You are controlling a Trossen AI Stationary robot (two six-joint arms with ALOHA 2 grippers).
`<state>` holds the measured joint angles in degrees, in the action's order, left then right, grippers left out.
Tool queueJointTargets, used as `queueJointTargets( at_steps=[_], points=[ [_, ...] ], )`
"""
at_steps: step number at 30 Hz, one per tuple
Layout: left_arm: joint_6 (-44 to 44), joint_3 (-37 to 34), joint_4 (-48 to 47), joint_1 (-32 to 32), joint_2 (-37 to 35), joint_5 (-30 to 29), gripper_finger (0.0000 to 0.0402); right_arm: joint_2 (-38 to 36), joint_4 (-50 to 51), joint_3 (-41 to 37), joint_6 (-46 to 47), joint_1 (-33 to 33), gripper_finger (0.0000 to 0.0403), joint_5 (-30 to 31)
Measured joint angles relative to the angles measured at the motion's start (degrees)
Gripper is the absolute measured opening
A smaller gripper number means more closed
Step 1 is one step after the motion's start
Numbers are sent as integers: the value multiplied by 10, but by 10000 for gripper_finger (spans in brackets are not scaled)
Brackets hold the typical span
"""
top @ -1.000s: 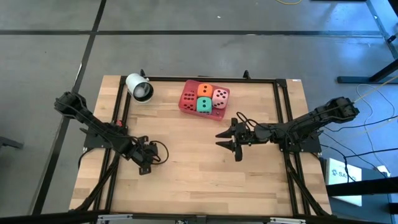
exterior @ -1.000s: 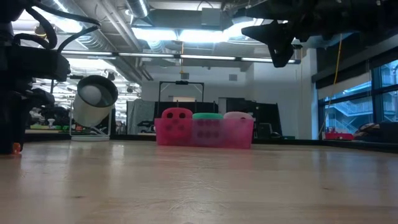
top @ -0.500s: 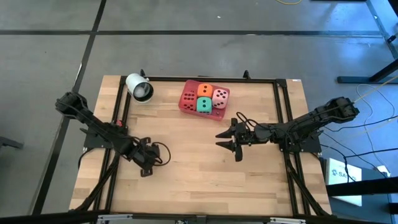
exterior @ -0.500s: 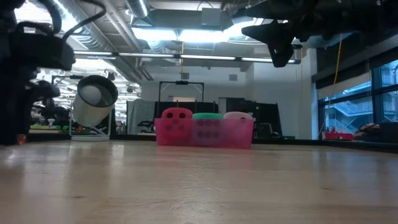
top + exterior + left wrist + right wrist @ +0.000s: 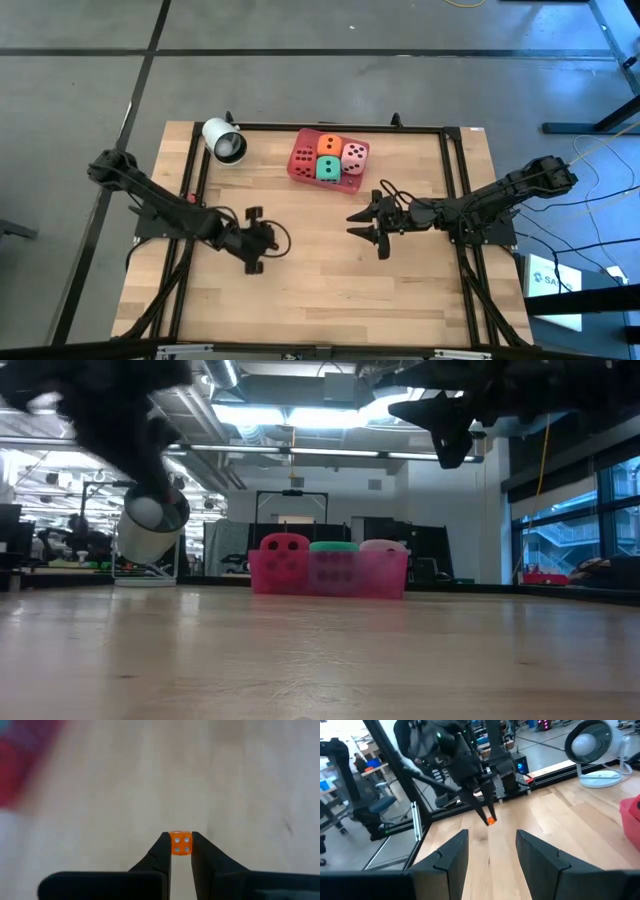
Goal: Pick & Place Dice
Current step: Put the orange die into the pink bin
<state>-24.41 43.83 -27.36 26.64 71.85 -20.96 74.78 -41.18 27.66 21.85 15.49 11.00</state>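
Note:
A pink tray (image 5: 296, 172) near the table's far edge holds the red die (image 5: 303, 159), orange die (image 5: 330, 144), green die (image 5: 327, 168) and light pink die (image 5: 353, 155). In the low view the tray (image 5: 330, 575) shows three dice tops. My left gripper (image 5: 268, 243) is over the table's middle-left, shut on a much smaller orange die with pale pips (image 5: 180, 843). My right gripper (image 5: 365, 226) hovers open right of centre, near side of the tray, raised above the table (image 5: 447, 422). My left gripper pinches the small orange die (image 5: 180, 843) between its two fingertips (image 5: 164, 849), at their free ends. In the right wrist view the fingers slant downward and the die (image 5: 491, 821) hangs clear above the table.
A white rounded lamp-like object (image 5: 224, 140) stands at the far left corner inside the black frame rail (image 5: 440, 128). Bare wooden table (image 5: 320, 290) lies between the arms and toward the near edge. Cables trail off the right side.
My left gripper has moved toward the table's right and risen off the table surface, staying shut on the small orange die. In the low view it sweeps in from the left edge, blurred. The right arm and the tray's dice have kept still.

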Motion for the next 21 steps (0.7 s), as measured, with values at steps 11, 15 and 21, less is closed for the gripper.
queueJointTargets(
  at_steps=[11,15,21],
  points=[
    [252,85,60,-72,-1,-168,32,0,-16,0,42,-35,165,23],
    [328,86,131,-97,-1,-165,32,0,-39,0,47,-76,165,-62],
    [403,86,226,-119,-1,-131,33,38,-92,1,85,-139,165,-154]
  ],
)
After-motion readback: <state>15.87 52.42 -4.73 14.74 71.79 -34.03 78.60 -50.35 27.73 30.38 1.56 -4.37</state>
